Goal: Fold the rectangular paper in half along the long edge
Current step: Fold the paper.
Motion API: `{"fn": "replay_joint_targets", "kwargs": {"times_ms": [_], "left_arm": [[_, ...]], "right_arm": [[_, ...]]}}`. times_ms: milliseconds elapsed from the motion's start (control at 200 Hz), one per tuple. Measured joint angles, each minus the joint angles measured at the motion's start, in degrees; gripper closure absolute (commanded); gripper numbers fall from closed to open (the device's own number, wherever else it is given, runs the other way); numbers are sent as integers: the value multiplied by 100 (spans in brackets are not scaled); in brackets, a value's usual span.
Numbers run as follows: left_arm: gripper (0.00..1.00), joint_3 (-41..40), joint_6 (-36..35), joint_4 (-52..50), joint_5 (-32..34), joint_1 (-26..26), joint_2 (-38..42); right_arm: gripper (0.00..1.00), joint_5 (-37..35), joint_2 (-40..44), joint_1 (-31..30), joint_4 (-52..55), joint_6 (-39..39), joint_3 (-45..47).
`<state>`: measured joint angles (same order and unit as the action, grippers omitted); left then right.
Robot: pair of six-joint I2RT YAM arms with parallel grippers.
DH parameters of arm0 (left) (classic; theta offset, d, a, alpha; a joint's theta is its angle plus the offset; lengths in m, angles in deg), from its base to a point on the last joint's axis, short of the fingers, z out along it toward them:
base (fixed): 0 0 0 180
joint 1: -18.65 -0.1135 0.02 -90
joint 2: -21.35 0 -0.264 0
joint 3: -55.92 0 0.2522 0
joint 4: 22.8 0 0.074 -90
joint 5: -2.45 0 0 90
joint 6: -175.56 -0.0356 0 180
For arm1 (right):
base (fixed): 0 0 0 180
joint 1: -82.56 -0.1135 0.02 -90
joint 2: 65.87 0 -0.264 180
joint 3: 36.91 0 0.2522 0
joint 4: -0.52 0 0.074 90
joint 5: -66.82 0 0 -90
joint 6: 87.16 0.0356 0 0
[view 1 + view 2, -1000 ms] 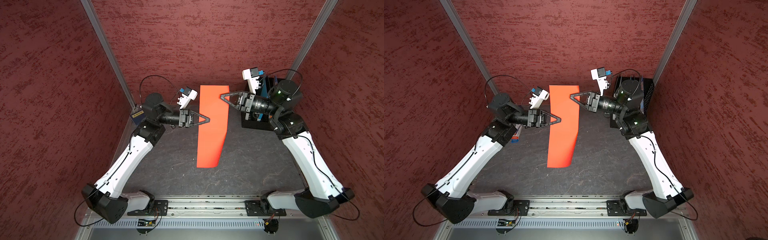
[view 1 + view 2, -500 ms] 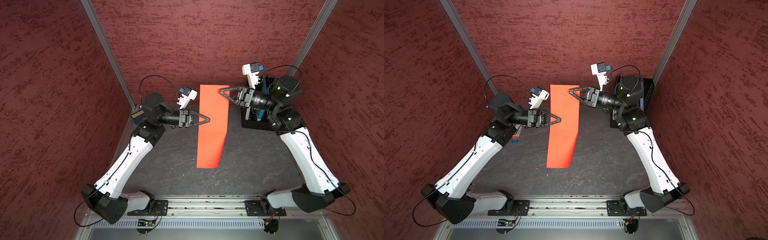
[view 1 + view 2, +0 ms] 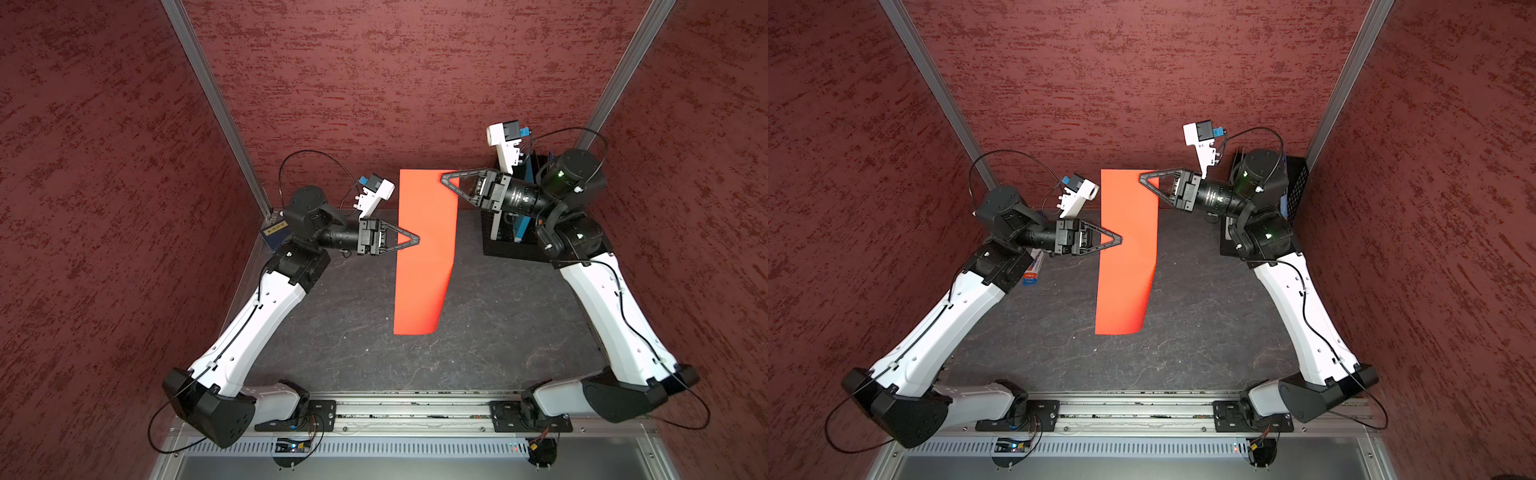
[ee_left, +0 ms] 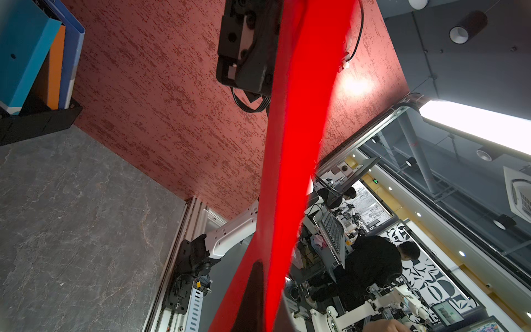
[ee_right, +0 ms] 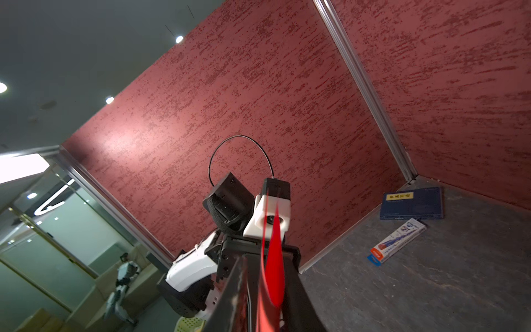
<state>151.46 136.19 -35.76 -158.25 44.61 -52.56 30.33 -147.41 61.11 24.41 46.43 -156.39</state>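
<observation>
Above mid-table, the rectangular paper (image 3: 424, 249): held off the tabletop (image 3: 498, 340) at its far end, which shows against the back wall in both top views. The near end hangs low, and contact with the table cannot be confirmed.
Paper condition: the right long edge bows inward toward the near end and the sheet is not flat. No crease can be made out.
Left gripper (image 3: 415, 240): jaws clenched on the left long edge, about mid-length.
Right gripper (image 3: 445, 179): jaws part open around the right edge near the far corner. The right wrist view shows the sheet (image 5: 273, 258) edge-on between them.
Step in hand (judged): creasing the doubled sheet along its folded right side with the right gripper, while the left holds still.
Method advised: keep the left grip still so the sheet does not twist.
Pressure: hold the edges aligned before pressing, and crease only once the halves lie square.
Risk: the free near corner may lag and skew the fold.
Clearance: the file rack (image 3: 511, 245) stands just beside the right arm.
</observation>
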Motion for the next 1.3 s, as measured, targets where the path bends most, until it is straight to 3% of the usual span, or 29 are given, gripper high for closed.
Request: {"fn": "replay_joint_targets", "kwargs": {"times_ms": [120, 195, 301, 706, 1298], "left_arm": [[100, 0, 0, 0, 9, 0, 0], [100, 7, 0, -4, 20, 0, 0], [100, 138, 2, -83, 37, -17, -2], [100, 1150, 20, 42, 125, -50, -275], [100, 1084, 103, 52, 168, -37, -501]], "right_arm": [[100, 33, -7, 9, -72, 101, 2], [71, 42, -7, 7, -111, 164, 13], [54, 33, 37, 13, -247, 251, 164], [51, 22, 894, -44, -844, 892, 1921], [56, 4, 1285, -74, -605, 894, 1849]]}}
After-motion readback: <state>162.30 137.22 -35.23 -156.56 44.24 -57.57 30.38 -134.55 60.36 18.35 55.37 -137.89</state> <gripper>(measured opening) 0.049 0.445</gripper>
